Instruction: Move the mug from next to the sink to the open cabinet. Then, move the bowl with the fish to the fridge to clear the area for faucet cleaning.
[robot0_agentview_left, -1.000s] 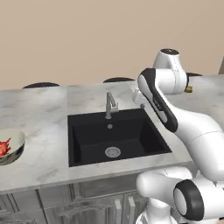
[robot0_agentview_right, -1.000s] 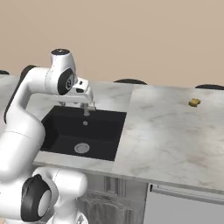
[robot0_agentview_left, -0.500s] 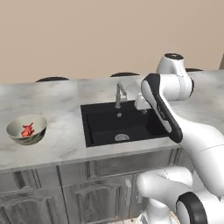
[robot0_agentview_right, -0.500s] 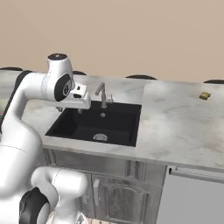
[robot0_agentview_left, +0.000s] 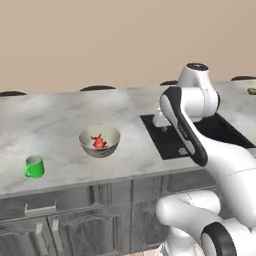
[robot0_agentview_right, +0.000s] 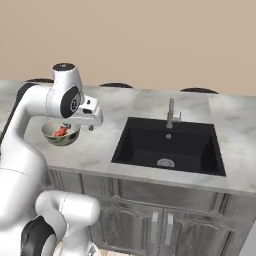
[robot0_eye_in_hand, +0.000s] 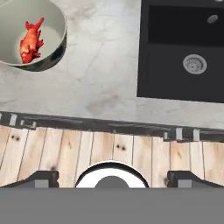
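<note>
Green and small, the mug (robot0_agentview_left: 34, 166) is seen upright on the marble counter (robot0_agentview_left: 65, 115), well apart from the sink (robot0_agentview_right: 167, 145) and on the far side of the bowl (robot0_agentview_left: 100, 141) from it, near the counter's front edge. Between the mug and the sink the bowl is set, also on the marble and clear of the basin's rim; its pale inside is turned upward and the red-orange fish (robot0_agentview_left: 98, 142) is laid in it. In the hand view the bowl (robot0_eye_in_hand: 30, 37) is cut by the top left corner, with the fish (robot0_eye_in_hand: 30, 40) stretched across its floor, and the sink (robot0_eye_in_hand: 181, 52) is shown as a black basin with a round silver drain (robot0_eye_in_hand: 194, 64). Behind the sink, at the middle of its back edge, the faucet (robot0_agentview_right: 171, 114) is mounted. Dark grey base cabinets (robot0_agentview_right: 150, 220) are fitted beneath the counter at the sink's front, and a pale wooden floor (robot0_eye_in_hand: 109, 153) is seen below them.

Above the strip of counter between the bowl and the sink, the gripper (robot0_eye_in_hand: 112, 177) is held, pointed down over the counter's front edge. Its jaws are spread wide, with nothing between the two dark finger tips (robot0_eye_in_hand: 43, 178).
</note>
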